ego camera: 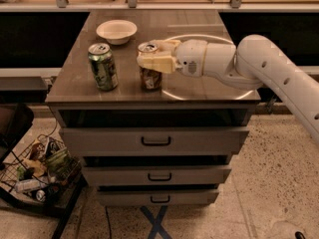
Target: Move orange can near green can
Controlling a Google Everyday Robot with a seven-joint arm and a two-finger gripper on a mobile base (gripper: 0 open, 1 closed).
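Atop a drawer cabinet (75,86), the gripper (151,55) reaches in from the right and opens around the upright orange can (150,78) near its rim. The green can (103,67) stands near, to picture-left, so any closer move likely runs leftward.

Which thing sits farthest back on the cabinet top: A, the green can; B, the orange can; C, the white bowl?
C: the white bowl lies behind both the green can and the orange can, whose upper part the gripper opens around, reaching in from the right.
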